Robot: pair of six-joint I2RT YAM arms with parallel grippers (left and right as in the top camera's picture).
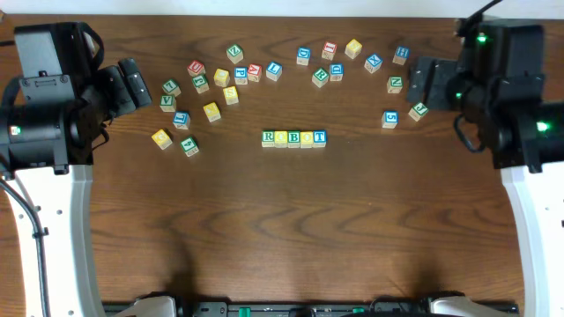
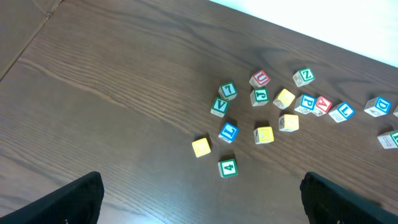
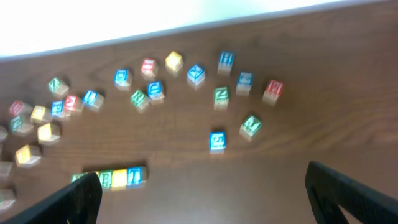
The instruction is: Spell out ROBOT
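At the centre of the table (image 1: 282, 229) five cubes stand touching in a straight row (image 1: 293, 138). From left to right in the overhead view they are a green R cube (image 1: 268, 137), a plain yellow cube (image 1: 281, 138), a green B cube (image 1: 294, 138), a second yellow cube (image 1: 307, 138) and a blue T cube (image 1: 319, 137). Among the loose cubes (image 1: 221, 77) scattered beyond the row, a green 4 cube (image 2: 227, 167), a green V cube (image 2: 219, 106) and a blue 5 cube (image 1: 390, 117) can be read; most of the others are too small or blurred to read. The left gripper (image 1: 139, 84) and the right gripper (image 1: 421, 82) sit near opposite ends of the table, each with its fingers spread wide and holding nothing. The row lies between them, well apart from both. In the right wrist view it sits low on the left, partly behind one finger (image 3: 81, 199).
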